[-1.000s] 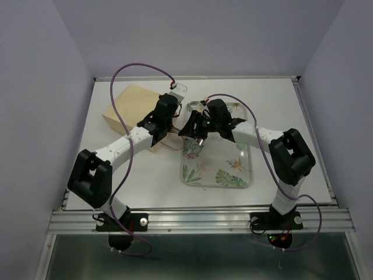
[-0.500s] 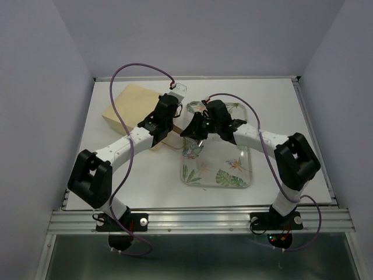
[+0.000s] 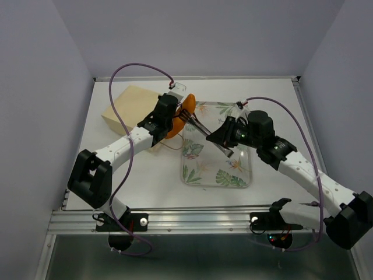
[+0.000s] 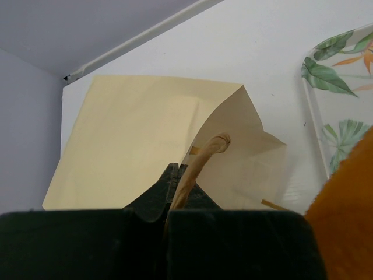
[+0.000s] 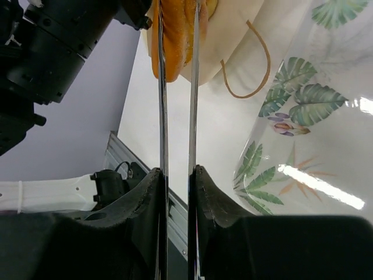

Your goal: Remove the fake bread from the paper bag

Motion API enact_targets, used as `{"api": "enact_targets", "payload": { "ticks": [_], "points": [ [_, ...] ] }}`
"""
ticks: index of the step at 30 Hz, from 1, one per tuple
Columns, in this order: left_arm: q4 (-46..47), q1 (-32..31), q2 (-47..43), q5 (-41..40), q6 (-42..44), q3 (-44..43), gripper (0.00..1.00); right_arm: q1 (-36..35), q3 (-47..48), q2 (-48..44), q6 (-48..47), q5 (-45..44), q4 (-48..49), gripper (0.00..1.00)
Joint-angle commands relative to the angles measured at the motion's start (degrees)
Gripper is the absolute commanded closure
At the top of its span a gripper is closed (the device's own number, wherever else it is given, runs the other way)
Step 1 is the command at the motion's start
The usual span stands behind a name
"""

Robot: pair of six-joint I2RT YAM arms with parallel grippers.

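The tan paper bag (image 3: 131, 105) lies on its side at the far left, mouth toward the tray; it also fills the left wrist view (image 4: 134, 134). My left gripper (image 3: 165, 114) (image 4: 178, 172) is shut on the bag's brown loop handle (image 4: 201, 157). My right gripper (image 3: 227, 140) (image 5: 178, 172) is shut on a pair of thin metal tongs (image 3: 201, 125) (image 5: 176, 105). The tong tips pinch a glossy orange piece of fake bread (image 3: 186, 108) (image 5: 175, 35) (image 4: 344, 210) just outside the bag's mouth. The left wrist hides part of the bread from above.
A white leaf-patterned tray (image 3: 215, 184) (image 5: 315, 116) (image 4: 338, 76) sits mid-table to the right of the bag. A second brown handle (image 5: 256, 70) hangs loose at the bag's mouth. Purple cables loop over both arms. Walls close in the table on three sides.
My right arm has drawn back to the right and its jaws have squeezed the tongs. The orange bread, unseen before, now shows at the bag's mouth. The left arm has held still.
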State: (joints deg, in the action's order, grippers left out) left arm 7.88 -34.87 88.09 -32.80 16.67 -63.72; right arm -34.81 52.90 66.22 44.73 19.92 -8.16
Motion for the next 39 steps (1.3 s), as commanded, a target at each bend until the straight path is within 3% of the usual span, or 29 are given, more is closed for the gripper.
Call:
{"api": "enact_targets", "payload": {
  "ticks": [1,3,6,12,14,18,19,22,26,34,39],
  "points": [
    [3.37,0.16,-3.01,0.62,0.47,0.53,1.0,3.68,-2.71,-5.82,-2.45,-0.15,-4.75,0.99],
    [3.46,0.07,-3.71,2.29,1.61,1.41,1.0,6.57,-3.86,-9.43,-3.24,-0.84,-8.68,0.99],
    [1.63,0.07,-6.52,10.87,3.98,2.81,1.0,11.14,-4.13,-11.72,-5.17,-3.74,-15.36,0.99],
    [-1.63,-0.11,-13.55,22.77,9.08,7.38,1.0,14.33,-4.21,-8.75,-6.67,-5.68,-18.64,0.98],
    [-1.99,-0.11,-16.72,24.62,10.84,9.4,1.0,14.94,-4.12,-7.42,-6.5,-6.3,-18.64,0.93],
    [-6.29,-0.11,-20.32,29.53,13.21,11.86,1.0,15.47,-3.95,-5.14,-5.53,-9.72,-18.64,0.72],
    [-6.91,-0.11,-20.24,29.72,12.96,12.22,1.0,16.08,-3.86,-4.96,-5.44,-10.08,-18.64,0.64],
    [-9.71,-0.19,-19.02,29.2,11.29,12.31,1.0,16.09,-3.6,-5.13,-5.09,-11.31,-18.73,0.52],
    [-11.39,-0.2,-17.78,27.17,9.0,11.87,1.0,16.61,-2.9,-5.05,-5.09,-12.01,-19.52,0.46],
    [-10.43,-0.2,-21.21,31.04,7.51,13.8,1.0,16.61,-0.61,-6.71,-6.23,-15.53,-25.14,0.43],
    [-8.67,-0.2,-22.35,30.77,5.75,15.03,1.0,16.61,0.44,-7.5,-7.81,-13.08,-26.9,0.46]
  ]
}}
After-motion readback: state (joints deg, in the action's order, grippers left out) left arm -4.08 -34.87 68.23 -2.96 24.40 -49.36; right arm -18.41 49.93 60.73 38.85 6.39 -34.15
